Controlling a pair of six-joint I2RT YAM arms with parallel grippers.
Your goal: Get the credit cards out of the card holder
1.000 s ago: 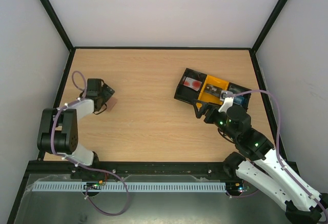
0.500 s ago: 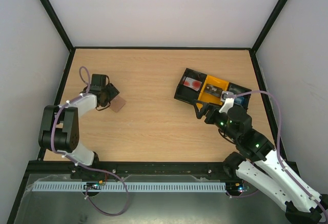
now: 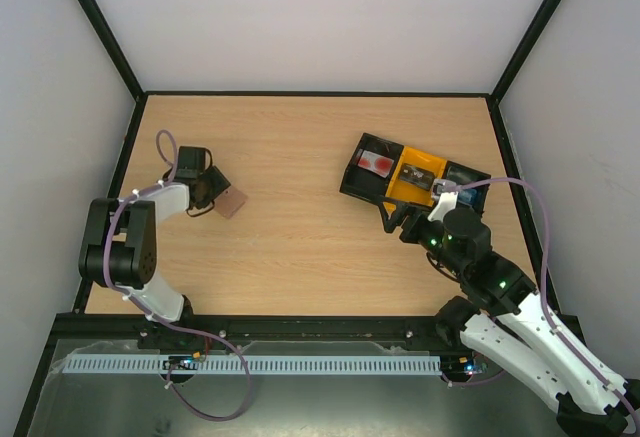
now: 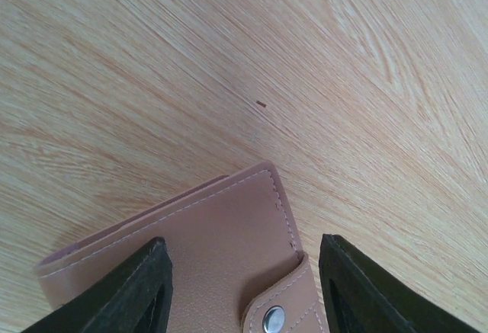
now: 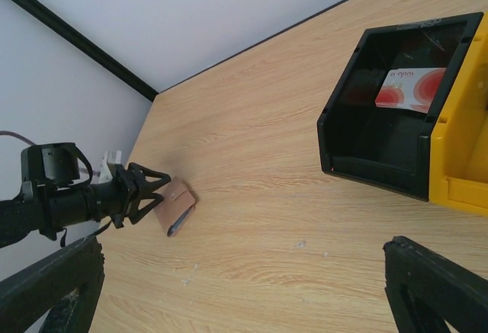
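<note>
Left gripper sits at the middle left of the overhead view, low over the table, with its jaws part-way apart and the card holder between them. From the left wrist camera the two black fingers fill the bottom corners of the frame. The tan, stitched cover of the card holder lies flat on the wood between them, folded shut, with its side tab and metal snap at the bottom edge. The left-hand finger overlaps the card holder's edge and the other stands just beside the tab. I cannot tell whether they are pressing on it. Right gripper is at the middle right of the overhead view, jaws spread wide and holding nothing, just in front of the tray. The tray lies at an angle in the upper right of the table, well apart from the card holder. A white card with red circles lies in its black end compartment, beside the yellow middle one.
</note>
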